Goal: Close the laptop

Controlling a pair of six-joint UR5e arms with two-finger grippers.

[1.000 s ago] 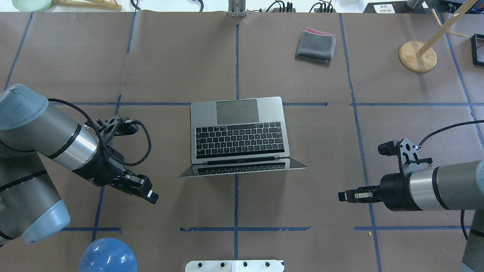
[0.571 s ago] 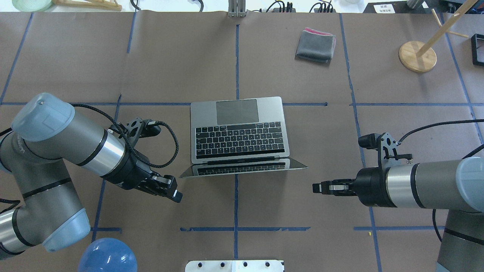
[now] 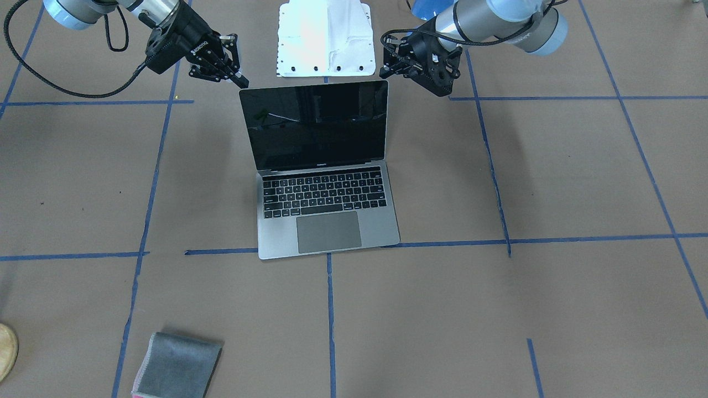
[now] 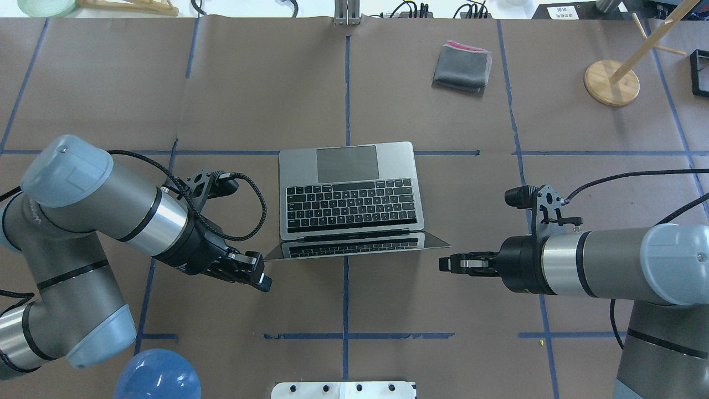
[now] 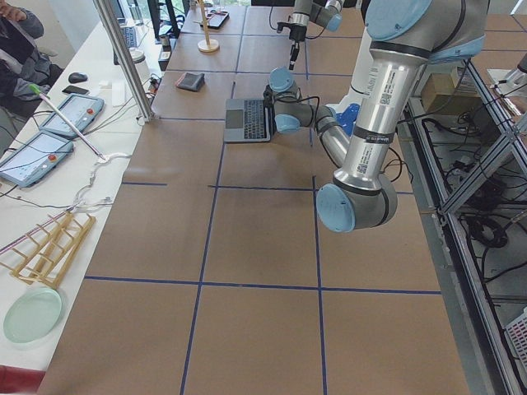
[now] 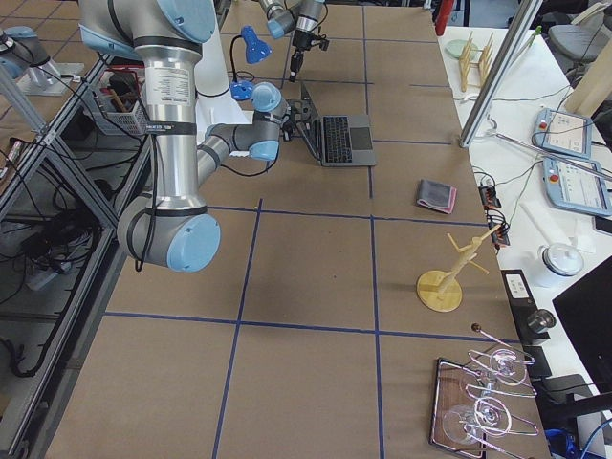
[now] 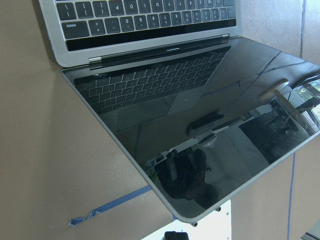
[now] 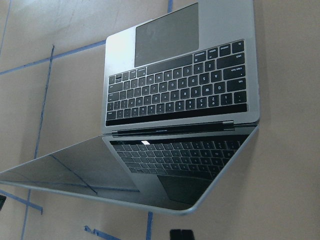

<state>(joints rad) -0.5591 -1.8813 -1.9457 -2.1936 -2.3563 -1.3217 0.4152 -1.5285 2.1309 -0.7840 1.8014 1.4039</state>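
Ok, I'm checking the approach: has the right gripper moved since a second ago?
Yes. In the overhead view the right gripper has slid toward the unmoved laptop, just short of its lid corner.

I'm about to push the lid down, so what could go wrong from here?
The left claw and right claw are near opposite top corners of the laptop lid; uneven pushes could twist it. The laptop lies free on the brown paper, so a low push might slide it rather than fold it.
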